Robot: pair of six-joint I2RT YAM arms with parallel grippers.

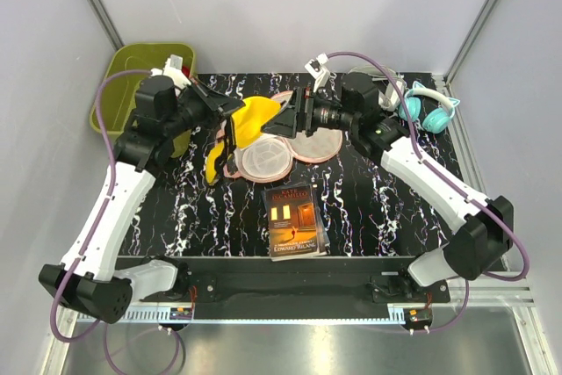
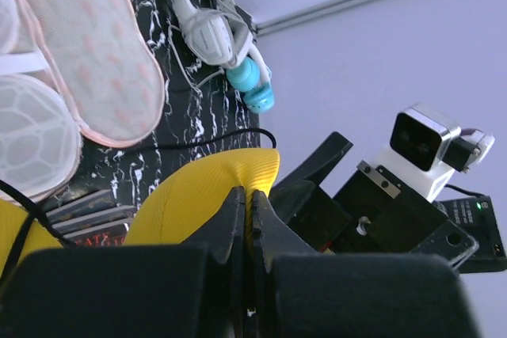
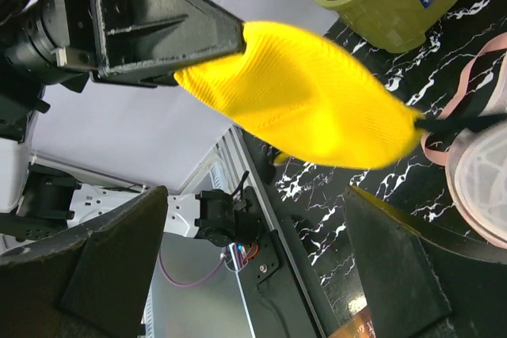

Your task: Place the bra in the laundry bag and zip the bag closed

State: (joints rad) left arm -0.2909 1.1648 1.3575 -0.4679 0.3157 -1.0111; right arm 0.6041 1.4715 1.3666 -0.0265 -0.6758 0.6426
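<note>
Bra is hanging clamped between the tips of my left claw, clear of the worktop. One yellow cup is jutting toward my right claw, which is standing wide apart and gripping nothing. Laundry bag is lying open just below both claws. I am judging this the carrying-in step. Next I am needing to lower the bra into the mesh cups, perhaps steadying its free cup with my right claw.
</note>
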